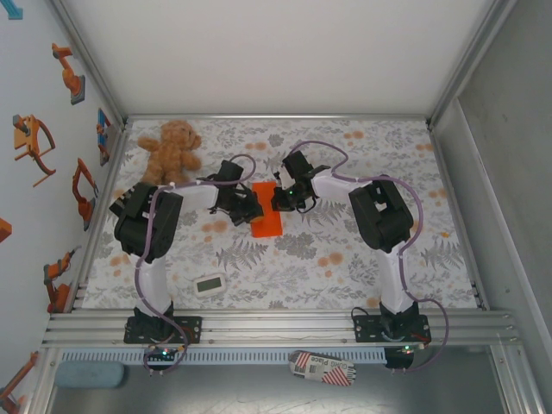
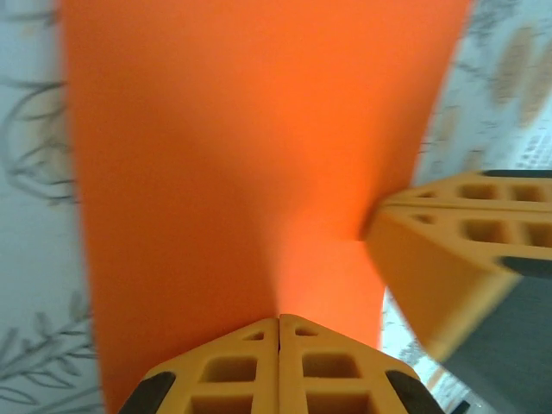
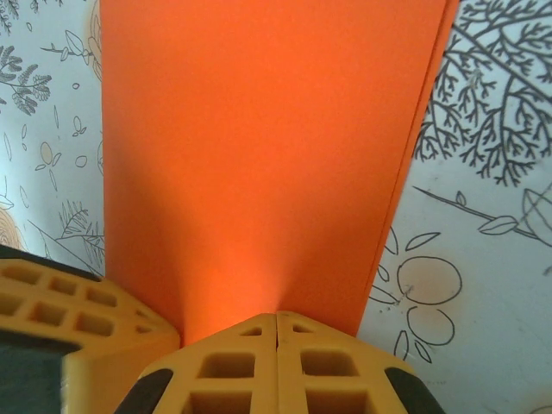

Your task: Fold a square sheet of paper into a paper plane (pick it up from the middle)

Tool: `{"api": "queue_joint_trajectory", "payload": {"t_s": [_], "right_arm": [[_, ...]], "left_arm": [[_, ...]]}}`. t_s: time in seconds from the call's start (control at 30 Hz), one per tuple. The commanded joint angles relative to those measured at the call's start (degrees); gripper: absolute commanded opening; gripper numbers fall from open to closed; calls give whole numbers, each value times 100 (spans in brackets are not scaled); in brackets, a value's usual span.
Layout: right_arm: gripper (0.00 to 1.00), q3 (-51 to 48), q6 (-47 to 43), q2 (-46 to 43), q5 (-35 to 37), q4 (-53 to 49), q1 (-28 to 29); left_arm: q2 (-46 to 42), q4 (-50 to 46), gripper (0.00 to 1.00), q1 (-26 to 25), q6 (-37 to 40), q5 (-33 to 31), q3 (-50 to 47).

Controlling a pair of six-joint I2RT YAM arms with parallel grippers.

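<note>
Nearest you, on the metal ledge in front of the rail, lie a red-and-white striped packet (image 1: 321, 368) and a grey-blue pad (image 1: 89, 374). Just past the rail, on the leaf-patterned table (image 1: 345, 259), the small white timer (image 1: 210, 284) sits a little to the right of the left arm's base. Move up to the middle of the table and you reach the square sheet of paper (image 1: 266, 221). It lies as a narrow bright orange strip, slightly slanted, with a doubled edge showing along its right side in the right wrist view. Its near end is free and its middle sits between the two grippers. Your left gripper (image 1: 253, 210) is at the strip's left side. In its own wrist view the two fingers (image 2: 233, 371) are pressed fully together, with the tips on the paper, well in from its edges. Your right gripper (image 1: 281, 203) is at the strip's right side, and its fingers (image 3: 323, 371) are likewise closed tight against the paper. Each wrist view also catches the other gripper just beside it, touching the orange edge. You cannot tell whether either pair of tips has nipped the sheet or only presses on it. Farther back and to the left, well apart from the paper, the brown teddy bear (image 1: 171, 151) sits near the back wall.
</note>
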Motion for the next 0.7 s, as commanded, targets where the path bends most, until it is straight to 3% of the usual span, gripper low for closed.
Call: {"api": "queue_joint_trajectory", "payload": {"t_s": [0.0,0.27,0.4,0.5,0.67], "right_arm": [[0,-533,-74,780,1442,-1191,-68],[0,-533,-81,796,1462,-1200,-72],[0,-537,-83,788,1462,-1211,-67],[0,-536,-76,780,1453,-1214,-67],[0,-551,-52,771,1462,-1213,-69]], "left_arm": [[-76,-184,4,41,23,-42,-394],[-904,-449,4,400,196,-253,-1613],[-1450,-701,4,411,252,-260,-1462],[-1701,-368,4,217,-3,-344,-1235],[-1275,313,4,-126,-343,-405,-797]]}}
